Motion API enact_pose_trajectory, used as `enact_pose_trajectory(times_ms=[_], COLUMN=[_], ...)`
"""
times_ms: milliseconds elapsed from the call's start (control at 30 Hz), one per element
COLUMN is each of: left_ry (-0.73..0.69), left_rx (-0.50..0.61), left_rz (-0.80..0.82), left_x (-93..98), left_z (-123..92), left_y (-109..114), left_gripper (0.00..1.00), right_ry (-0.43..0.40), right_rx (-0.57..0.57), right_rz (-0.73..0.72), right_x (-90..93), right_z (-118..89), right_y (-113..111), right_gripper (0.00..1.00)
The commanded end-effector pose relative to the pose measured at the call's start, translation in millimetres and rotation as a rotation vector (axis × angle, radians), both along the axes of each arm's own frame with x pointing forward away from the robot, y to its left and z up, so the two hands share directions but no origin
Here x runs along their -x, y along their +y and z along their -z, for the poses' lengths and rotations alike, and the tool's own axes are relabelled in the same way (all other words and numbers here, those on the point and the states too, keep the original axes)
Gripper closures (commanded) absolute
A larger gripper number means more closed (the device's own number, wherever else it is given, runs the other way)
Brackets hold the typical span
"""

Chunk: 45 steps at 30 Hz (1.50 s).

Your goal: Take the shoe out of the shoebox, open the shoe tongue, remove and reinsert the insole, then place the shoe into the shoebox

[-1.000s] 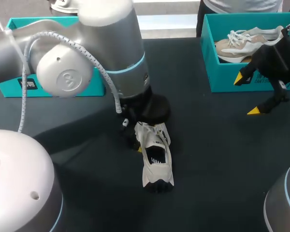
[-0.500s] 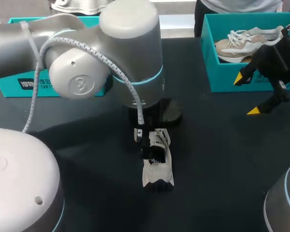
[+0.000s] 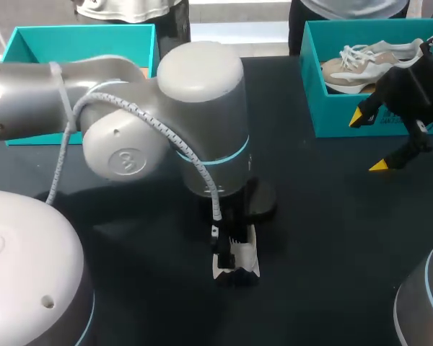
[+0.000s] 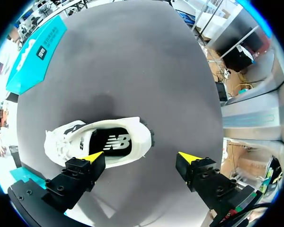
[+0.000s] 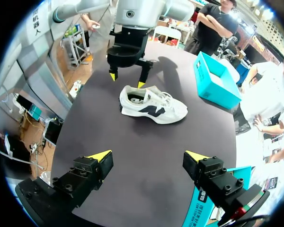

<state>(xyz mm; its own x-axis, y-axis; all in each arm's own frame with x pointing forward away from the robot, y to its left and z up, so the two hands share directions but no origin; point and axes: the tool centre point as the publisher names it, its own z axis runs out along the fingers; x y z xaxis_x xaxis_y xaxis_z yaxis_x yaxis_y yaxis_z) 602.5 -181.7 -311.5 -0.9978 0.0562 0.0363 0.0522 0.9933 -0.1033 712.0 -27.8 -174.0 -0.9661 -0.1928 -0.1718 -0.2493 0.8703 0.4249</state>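
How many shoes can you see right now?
2. A white shoe lies on the table below the left pincer; a beige shoe sits in the right-hand box. Others may be hidden.

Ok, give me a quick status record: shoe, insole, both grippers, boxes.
shoe: white shoe upright on table, outside both boxes
insole: dark insole seated inside it
left gripper: open, above the shoe's heel end
right gripper: open, empty, beside right shoebox
right shoebox: holds beige shoe
left shoebox: at table's far left
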Motion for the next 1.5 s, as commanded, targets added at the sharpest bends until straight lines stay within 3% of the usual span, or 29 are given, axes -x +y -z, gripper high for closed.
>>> enact_pose_trajectory(times_ms=[33, 667, 1067, 1367, 1500], left_ry=[-0.02, -0.017, -0.024, 0.0, 0.008], left_rx=[-0.022, -0.063, -0.089, -0.102, -0.101], left_rz=[-0.007, -0.07, -0.074, -0.069, -0.071], left_x=[6.6, 3.8, 2.5, 4.5, 4.9], left_z=[18.8, 62.9, 77.7, 86.4, 86.4], left_y=[-17.5, -19.3, -19.1, -19.1, -18.1], left_gripper=[0.0, 0.0, 0.0, 0.09, 0.34], right_ry=[0.004, 0.004, 0.004, 0.004, 0.004], right_rx=[0.003, 0.003, 0.003, 0.003, 0.003], right_rz=[-0.001, -0.001, -0.001, -0.001, -0.001], right_x=[-2.3, -2.3, -2.3, -2.3, -2.3], right_z=[0.6, 0.6, 0.6, 0.6, 0.6], right_y=[1.0, 1.0, 1.0, 1.0, 1.0], right_gripper=[0.0, 0.0, 0.0, 0.0, 0.0])
